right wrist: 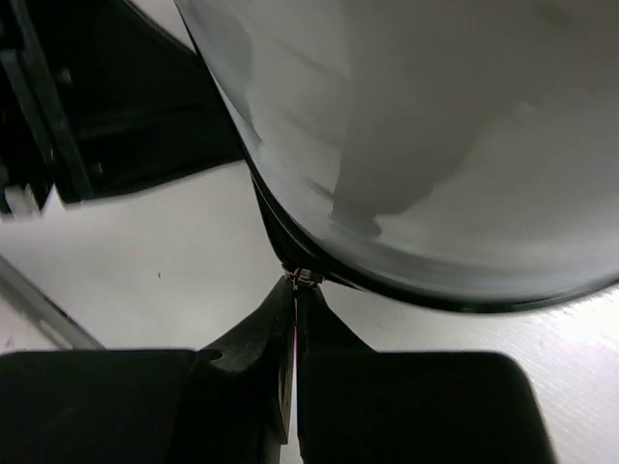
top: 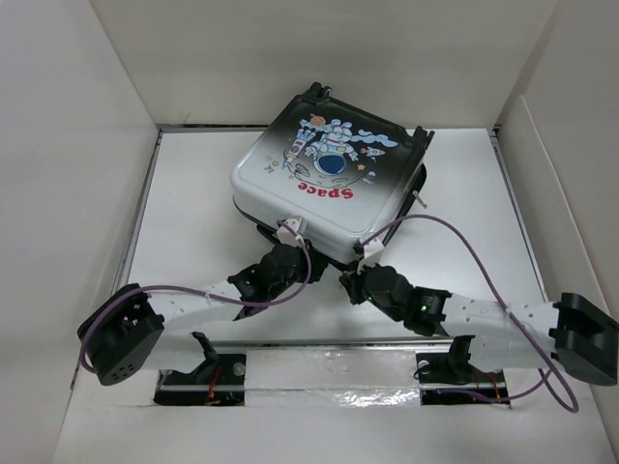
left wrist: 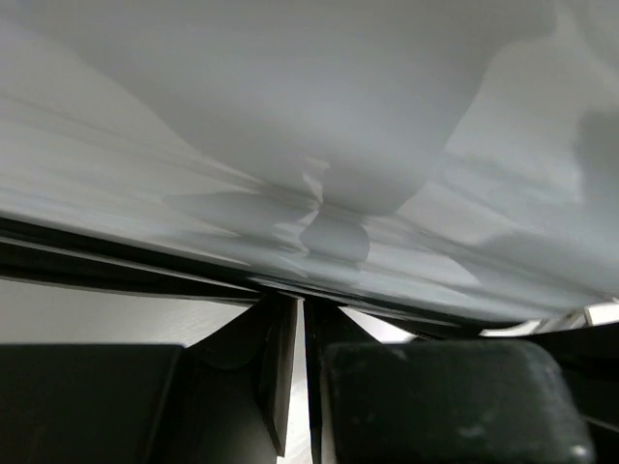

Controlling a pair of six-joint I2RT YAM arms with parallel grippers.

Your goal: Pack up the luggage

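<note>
The luggage [top: 324, 184] lies on the white table with its lid down, the astronaut and red "Space" print facing up. Both grippers reach its near edge. My left gripper [top: 282, 242] is shut, with its tips [left wrist: 298, 302] pressed against the dark seam under the white shell [left wrist: 290, 116]. I see nothing between its fingers. My right gripper [top: 360, 259] is at the near right corner, and its jaws [right wrist: 296, 290] are shut on a small metal zipper pull [right wrist: 308, 277] at the black zipper line below the shell [right wrist: 435, 145].
White walls [top: 87, 145] enclose the table on the left, back and right. A metal rail [top: 329, 343] runs along the near edge between the arm bases. Purple cables [top: 464, 242] loop above both arms. The left arm's black body [right wrist: 97, 106] sits close to the right gripper.
</note>
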